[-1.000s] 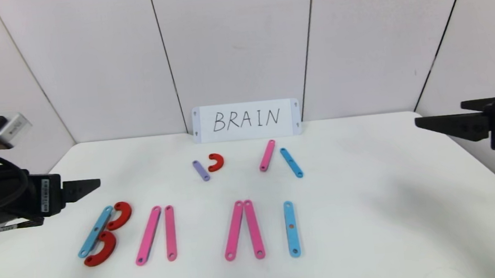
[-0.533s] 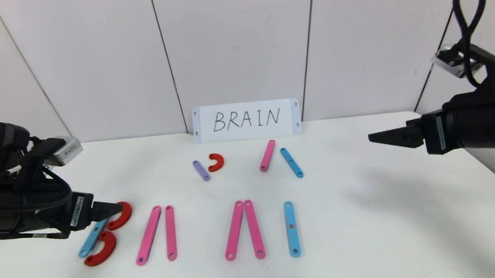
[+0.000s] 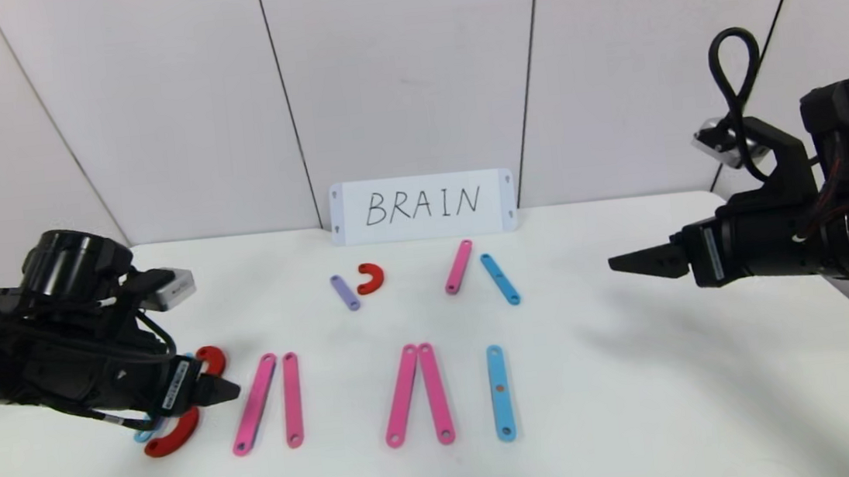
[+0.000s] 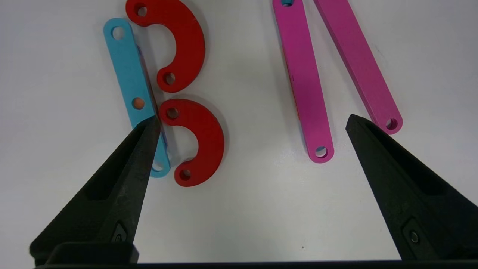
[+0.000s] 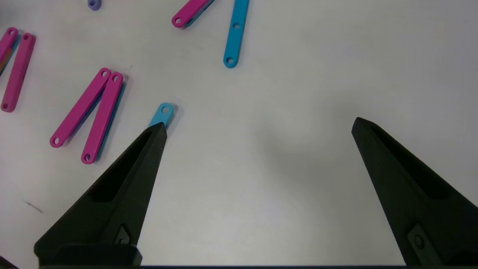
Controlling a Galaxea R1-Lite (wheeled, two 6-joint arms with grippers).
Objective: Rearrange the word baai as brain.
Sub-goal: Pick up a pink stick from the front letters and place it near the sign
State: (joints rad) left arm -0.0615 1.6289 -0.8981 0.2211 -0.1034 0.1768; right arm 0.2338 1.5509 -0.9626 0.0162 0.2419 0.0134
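With the flat plastic-strip word baai (image 3: 315, 397) lying unchanged along the table's near edge, left gripper is coming down toward the pieces, and left gripper (image 4: 250, 123) and right gripper (image 5: 257, 127) are spread, empty.

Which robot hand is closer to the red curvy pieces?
The left. The left gripper is right over the two red arcs at the table's left front, jaws open. The right gripper is far across on the right, open above bare table.
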